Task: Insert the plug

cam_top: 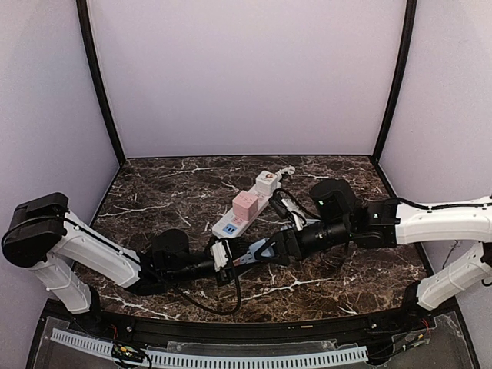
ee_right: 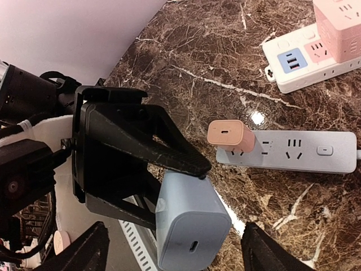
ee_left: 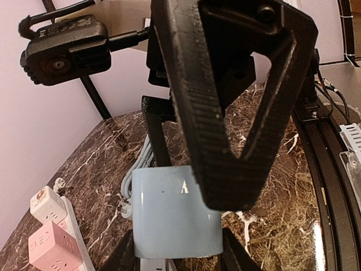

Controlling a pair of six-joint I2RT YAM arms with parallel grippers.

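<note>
marble table [cam_top: 169,192]; only right wrist shows peach adapter [ee_right: 228,135] in strip [ee_right: 304,151]

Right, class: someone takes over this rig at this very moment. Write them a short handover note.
Left gripper: shut on the light blue adapter, holding it above the table.
Right gripper: open, fingers on either side of that adapter, not gripping it.
Grey power strip: lies flat with a peach adapter plugged in at one end and free sockets beside it. The white strip with the pink cube lies further back.
Done: adapter lifted and presented between the arms.
Left: probably the right gripper takes it, then pushes it into a free socket. Which strip is meant cannot be told.
</note>
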